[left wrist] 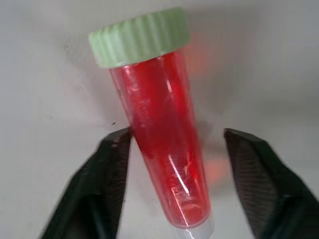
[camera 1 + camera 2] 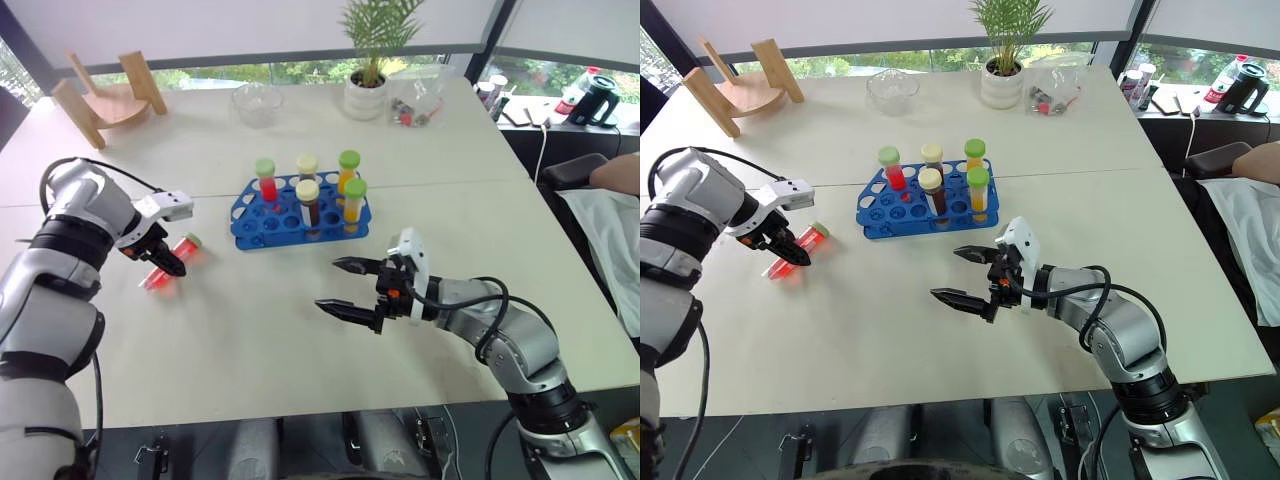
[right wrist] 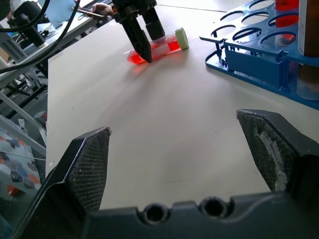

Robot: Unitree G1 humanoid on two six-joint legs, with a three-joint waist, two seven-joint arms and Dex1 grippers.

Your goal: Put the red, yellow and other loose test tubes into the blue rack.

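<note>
On the left of the white table, the left gripper is pointing steeply down over a red tube with a pale green cap – the one loose tube lying on its side, well apart from the rack. In the left wrist view the two black fingers are straddling the tube's lower half; one finger is touching its side, while the other is standing off with a gap, so the jaws are partly closed around it but not yet clamping it.

Toward the middle, the blue rack is holding five upright tubes, all green- or cream-capped: one red, two brown and two orange-yellow.

To the right and nearer the table's front edge, the right gripper is hovering above the table with its fingers spread wide, holding nothing and touching nothing – it is pointing left across the table toward the loose tube.
</note>
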